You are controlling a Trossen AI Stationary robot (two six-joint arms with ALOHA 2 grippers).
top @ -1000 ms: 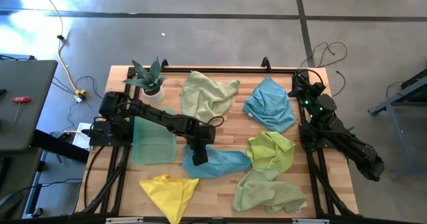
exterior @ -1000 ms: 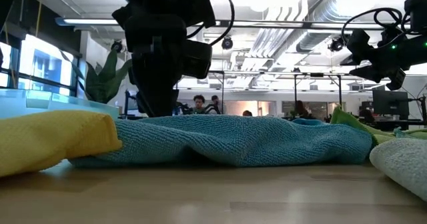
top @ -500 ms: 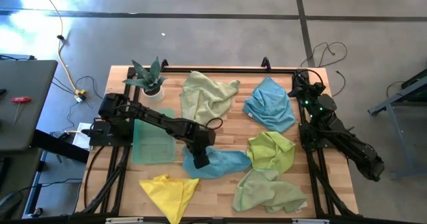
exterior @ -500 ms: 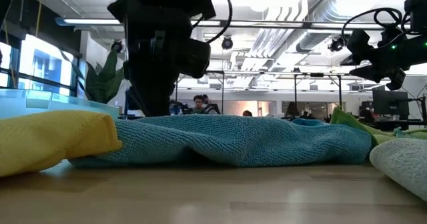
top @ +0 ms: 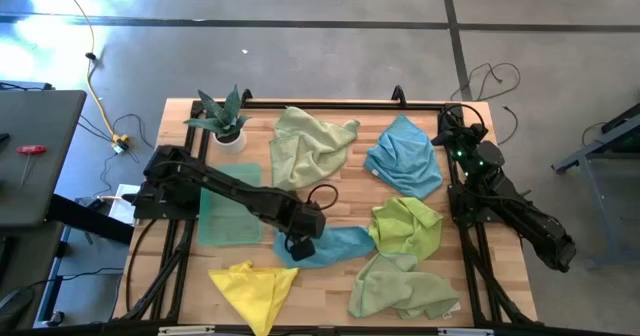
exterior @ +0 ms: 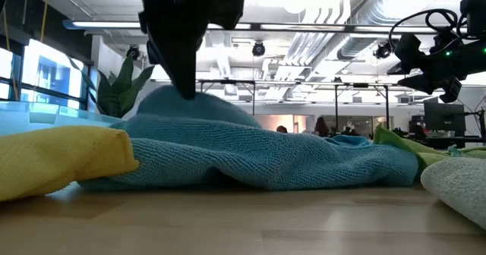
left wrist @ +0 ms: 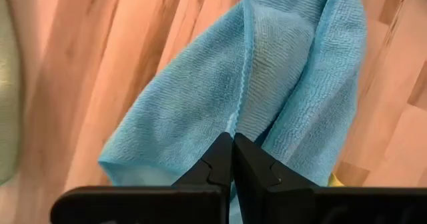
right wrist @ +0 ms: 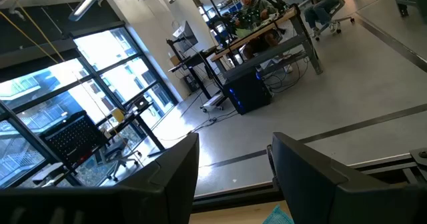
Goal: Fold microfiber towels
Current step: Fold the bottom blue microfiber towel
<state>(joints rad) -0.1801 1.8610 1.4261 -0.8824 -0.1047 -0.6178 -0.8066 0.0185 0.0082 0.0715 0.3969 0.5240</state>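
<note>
One sky-blue towel (top: pixel 335 244), crumpled, at the table's (top: pixel 330 301) centre front; its left end is pinched between the closed fingers of the left gripper (left wrist: pixel 233 146) and raised in a peak beneath it. Right gripper (right wrist: pixel 233 164): jaws apart, empty, at the table's far right corner, well apart from that towel.

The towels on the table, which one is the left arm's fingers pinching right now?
The teal towel at the table's middle, pinched by the left gripper; the others lie untouched.
</note>
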